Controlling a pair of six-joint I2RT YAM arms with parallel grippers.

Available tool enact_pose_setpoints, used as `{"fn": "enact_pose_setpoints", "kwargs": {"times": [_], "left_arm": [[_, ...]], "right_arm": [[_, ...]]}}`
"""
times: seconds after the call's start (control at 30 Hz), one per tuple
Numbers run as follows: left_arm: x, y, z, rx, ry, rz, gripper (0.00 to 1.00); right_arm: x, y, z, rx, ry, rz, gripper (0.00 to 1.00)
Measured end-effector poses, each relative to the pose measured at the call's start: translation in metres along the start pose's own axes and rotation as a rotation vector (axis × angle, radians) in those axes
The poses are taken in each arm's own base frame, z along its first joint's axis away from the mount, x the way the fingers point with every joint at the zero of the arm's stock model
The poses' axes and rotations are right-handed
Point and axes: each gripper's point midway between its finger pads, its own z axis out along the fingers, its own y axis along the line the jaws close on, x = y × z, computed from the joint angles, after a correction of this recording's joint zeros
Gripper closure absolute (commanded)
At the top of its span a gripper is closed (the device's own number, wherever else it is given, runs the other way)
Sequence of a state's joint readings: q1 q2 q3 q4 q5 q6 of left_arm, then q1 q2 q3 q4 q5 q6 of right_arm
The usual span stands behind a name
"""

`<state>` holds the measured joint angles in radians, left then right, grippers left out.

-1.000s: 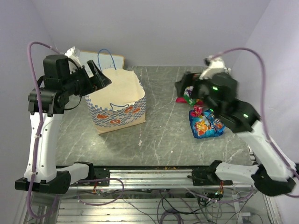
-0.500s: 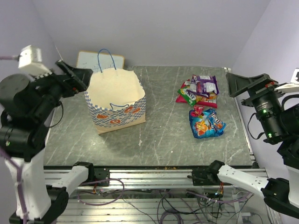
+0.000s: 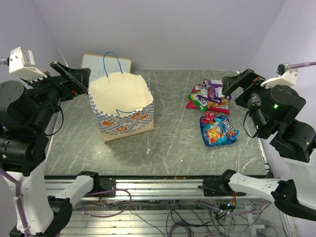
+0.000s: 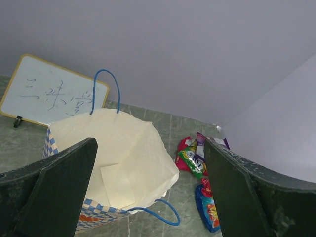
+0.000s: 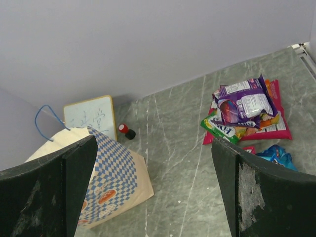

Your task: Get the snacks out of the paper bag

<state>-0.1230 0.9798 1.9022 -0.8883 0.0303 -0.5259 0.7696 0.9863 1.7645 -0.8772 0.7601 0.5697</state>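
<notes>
The paper bag (image 3: 122, 106) stands open and upright at the table's left; in the left wrist view (image 4: 116, 158) its inside shows only cream paper. The snacks lie on the table at the right: a pile of red, green, orange and purple packets (image 3: 210, 95) and a blue packet (image 3: 217, 131) just in front of it. They also show in the right wrist view, the pile (image 5: 244, 106) and the blue packet (image 5: 276, 155). My left gripper (image 3: 73, 79) is open and empty, raised left of the bag. My right gripper (image 3: 238, 83) is open and empty, raised right of the pile.
A framed whiteboard (image 3: 101, 63) leans on the back wall behind the bag. A small red-and-black knob (image 5: 126, 131) stands beside it. The walls close in on the left, back and right. The table's front edge carries a metal rail (image 3: 158, 185).
The left gripper has lifted off the bag's left rim and drawn back to the left. The right gripper has risen from over the snack pile and swung out to the right.
</notes>
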Motion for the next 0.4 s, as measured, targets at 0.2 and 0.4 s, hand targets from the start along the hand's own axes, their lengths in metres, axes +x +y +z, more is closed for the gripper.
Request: {"fn": "enact_pose_setpoints", "kwargs": {"times": [0.2, 0.4], "left_arm": [[0.001, 0.001, 0.003, -0.005, 0.006, 0.005, 0.01], [0.003, 0.002, 0.003, -0.008, 0.012, 0.006, 0.00]], "right_arm": [[-0.005, -0.004, -0.005, -0.002, -0.016, 0.013, 0.00], [-0.013, -0.006, -0.009, -0.006, -0.038, 0.025, 0.00]]}}
